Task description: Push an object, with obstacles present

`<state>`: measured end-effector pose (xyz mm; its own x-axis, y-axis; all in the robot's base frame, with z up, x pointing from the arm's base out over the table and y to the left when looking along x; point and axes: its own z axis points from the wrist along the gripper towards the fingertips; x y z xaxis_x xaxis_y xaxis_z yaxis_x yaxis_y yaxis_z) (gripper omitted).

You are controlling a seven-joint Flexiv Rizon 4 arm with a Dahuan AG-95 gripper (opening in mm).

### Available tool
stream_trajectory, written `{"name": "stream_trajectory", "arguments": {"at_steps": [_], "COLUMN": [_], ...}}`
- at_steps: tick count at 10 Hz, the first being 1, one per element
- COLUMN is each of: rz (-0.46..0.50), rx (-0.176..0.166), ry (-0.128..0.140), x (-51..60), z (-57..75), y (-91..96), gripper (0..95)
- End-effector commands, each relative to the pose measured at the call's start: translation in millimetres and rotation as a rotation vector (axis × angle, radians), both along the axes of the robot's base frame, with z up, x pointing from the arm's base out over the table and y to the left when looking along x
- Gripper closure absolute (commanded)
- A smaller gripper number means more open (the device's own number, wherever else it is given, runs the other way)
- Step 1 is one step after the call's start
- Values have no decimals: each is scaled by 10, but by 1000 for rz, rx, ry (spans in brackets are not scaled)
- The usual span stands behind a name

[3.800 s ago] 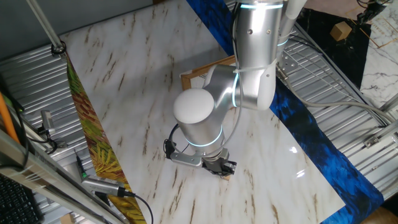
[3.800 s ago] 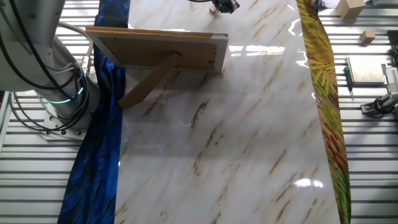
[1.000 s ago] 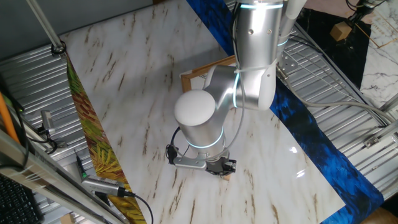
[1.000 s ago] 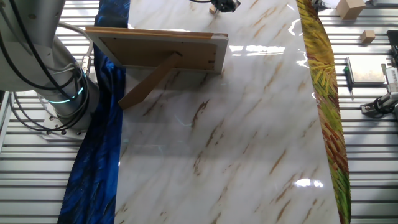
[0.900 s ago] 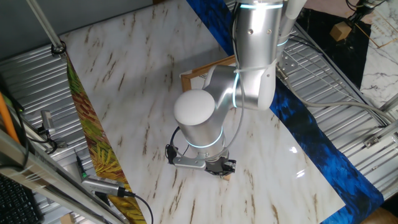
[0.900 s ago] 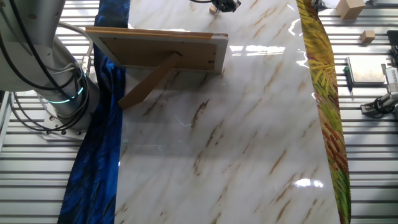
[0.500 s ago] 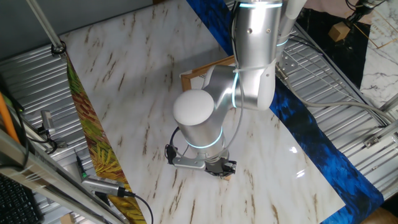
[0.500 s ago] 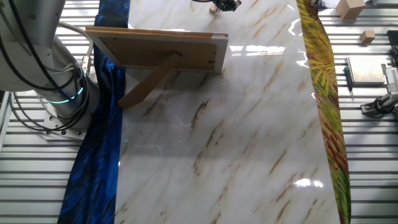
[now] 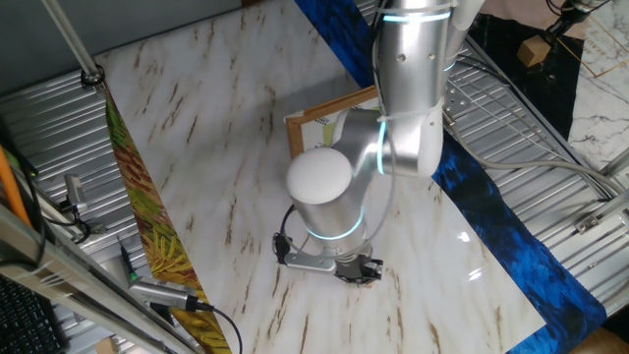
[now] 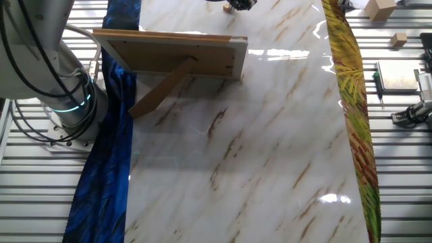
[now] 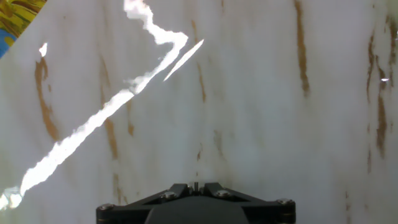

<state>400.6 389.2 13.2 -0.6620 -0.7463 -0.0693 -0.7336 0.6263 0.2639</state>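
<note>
Claw (image 9: pixel 361 272) low over table (image 9: pixel 197 147), arm bent

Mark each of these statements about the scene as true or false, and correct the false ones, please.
1. The picture frame stands upright on its rear prop. True.
2. The gripper is low over the marble table. True.
3. The gripper touches the picture frame. False: it is well apart from it, near the table's other edge.
4. The table is bordered by red cloth. False: a blue cloth lies along one side and a yellow-green cloth along the other.
5. The hand view shows the frame. False: it shows only marble and the gripper's tip.
</note>
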Motion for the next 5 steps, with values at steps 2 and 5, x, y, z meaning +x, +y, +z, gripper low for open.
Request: {"name": "stream_trajectory", "arguments": {"at_steps": [2, 5], "rz": [-8, -6], "rx": [-4, -10], "ry": [2, 2], "x": [-82, -75], "z": [16, 29], "y": [45, 16], "gripper": [950, 950]}}
